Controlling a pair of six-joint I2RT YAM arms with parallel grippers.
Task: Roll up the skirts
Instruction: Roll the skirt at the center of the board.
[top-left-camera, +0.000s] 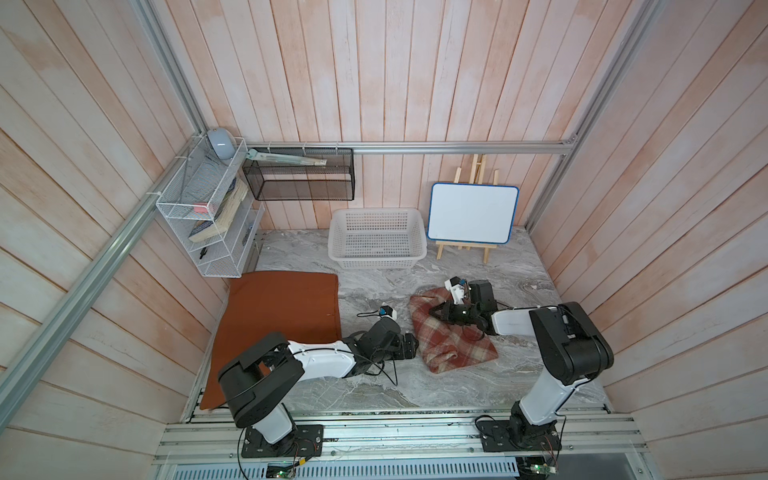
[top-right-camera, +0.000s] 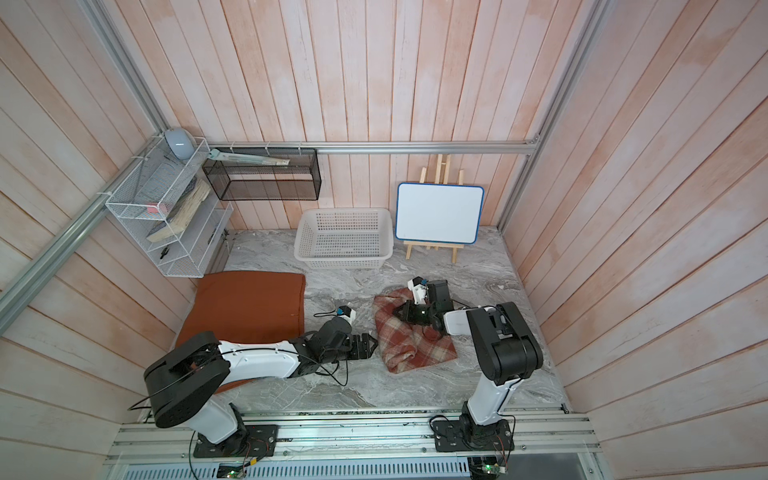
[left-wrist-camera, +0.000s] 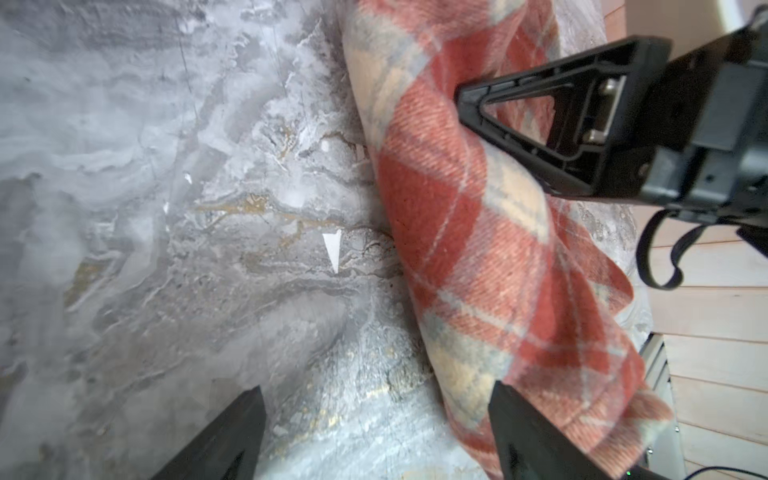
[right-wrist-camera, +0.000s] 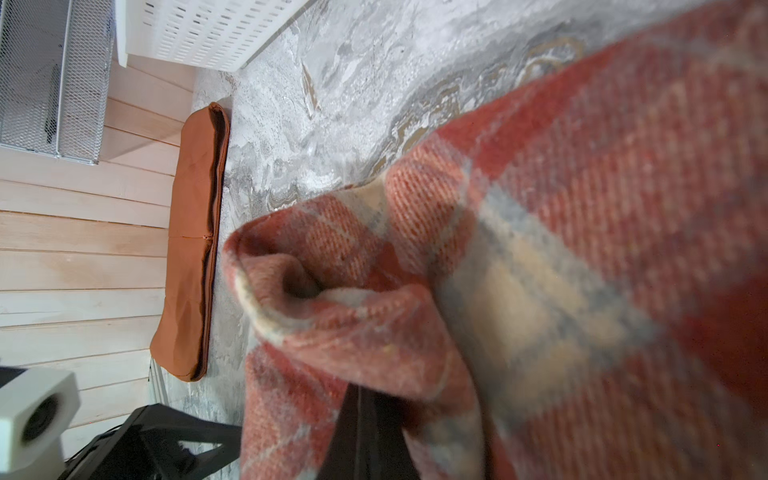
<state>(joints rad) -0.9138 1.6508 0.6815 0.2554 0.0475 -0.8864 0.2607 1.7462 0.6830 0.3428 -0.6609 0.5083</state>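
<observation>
Left wrist view: left gripper (left-wrist-camera: 376, 386) jaws spread wide, nothing between them, over the grey marble-pattern tabletop (left-wrist-camera: 166, 208), just beside the red-and-cream plaid woolly skirt (left-wrist-camera: 478, 249). Right gripper (left-wrist-camera: 467, 102) fingers pressed together, tips dug into the plaid. Right wrist view shows a fold draped over them, so I read it as a pinch on the cloth, though the contact itself is hidden

Where things are: in both top views the plaid lies right of table centre, bunched into a loose, lopsided roll. The plain rust-orange cloth skirt (top-left-camera: 282, 316) lies flat along the left wall, partly under the left arm, not yet rolled. White perforated plastic basket (top-left-camera: 377, 239) is at the back, clear of the plaid but close to the rust cloth's back right corner

Step, my guess: the plaid roll is half made. To do it well:
- left takes the roll's near end, level with the right's hold
- both turn together, low on the table, so the ends stay even
- pull snug: the roll end has a hollow core, too slack

Materials: the plaid is thick, fuzzy twill that grips itself but is likely to spring open if let go. The rust cloth looks thin and smooth, with a stitched hem, and probably slips more
</observation>
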